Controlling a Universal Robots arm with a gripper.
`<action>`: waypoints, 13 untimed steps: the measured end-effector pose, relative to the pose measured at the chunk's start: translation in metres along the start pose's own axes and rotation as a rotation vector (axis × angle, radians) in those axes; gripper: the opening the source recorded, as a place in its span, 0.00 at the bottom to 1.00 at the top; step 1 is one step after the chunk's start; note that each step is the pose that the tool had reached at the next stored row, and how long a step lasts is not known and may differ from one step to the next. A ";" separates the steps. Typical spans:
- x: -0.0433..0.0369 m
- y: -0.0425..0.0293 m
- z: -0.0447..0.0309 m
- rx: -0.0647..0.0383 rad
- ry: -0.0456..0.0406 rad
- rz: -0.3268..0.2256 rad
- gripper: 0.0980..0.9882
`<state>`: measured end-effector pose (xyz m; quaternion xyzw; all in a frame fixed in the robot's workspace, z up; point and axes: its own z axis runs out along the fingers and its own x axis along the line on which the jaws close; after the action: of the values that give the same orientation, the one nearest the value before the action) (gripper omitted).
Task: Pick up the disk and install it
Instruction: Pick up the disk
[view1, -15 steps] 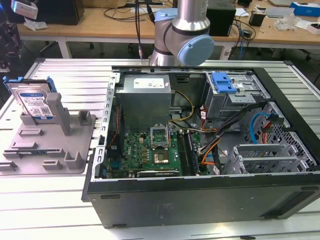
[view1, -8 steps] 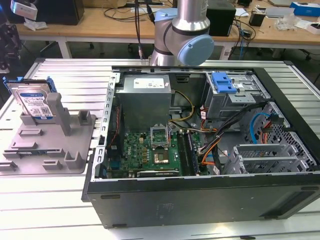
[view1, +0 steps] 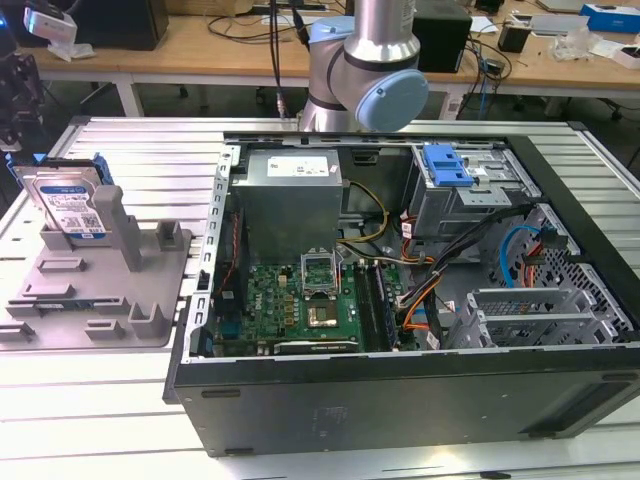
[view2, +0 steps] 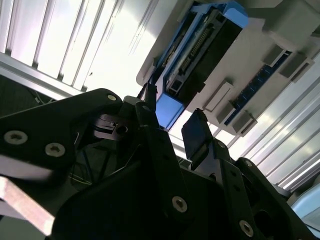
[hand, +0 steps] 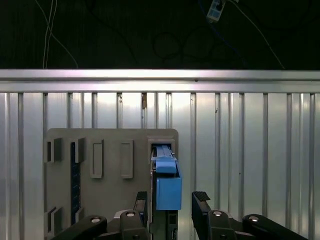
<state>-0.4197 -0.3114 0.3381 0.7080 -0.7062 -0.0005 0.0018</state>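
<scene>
The disk (view1: 68, 200), silver with a white-and-blue label and a blue carrier, stands on edge in a grey holder (view1: 110, 290) at the exterior view's left. In the first wrist view I look down on its blue edge (hand: 167, 184), slotted in the holder (hand: 110, 155). My gripper (hand: 171, 199) is open over it, one black finger (hand: 201, 200) on each side of the carrier and not touching it. The second wrist view shows the same: the disk (view2: 197, 55) lies beyond the spread fingers (view2: 196, 131) of the gripper (view2: 172, 107).
An open computer case (view1: 400, 380) lies on the slatted metal table (view1: 140, 150), to the exterior view's right of the holder. Inside are a motherboard (view1: 300, 300), cables and a grey drive cage (view1: 480, 195) with a blue latch piece (view1: 447, 165). The arm's base (view1: 365, 60) stands behind the case.
</scene>
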 end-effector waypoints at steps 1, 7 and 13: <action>0.0000 0.0000 0.0008 0.000 0.0001 -0.001 0.43; 0.0000 0.0000 0.0061 0.000 0.0000 -0.004 0.43; 0.0000 0.0001 0.0109 0.000 0.0000 -0.006 0.43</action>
<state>-0.4198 -0.3114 0.3272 0.7101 -0.7041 -0.0005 0.0018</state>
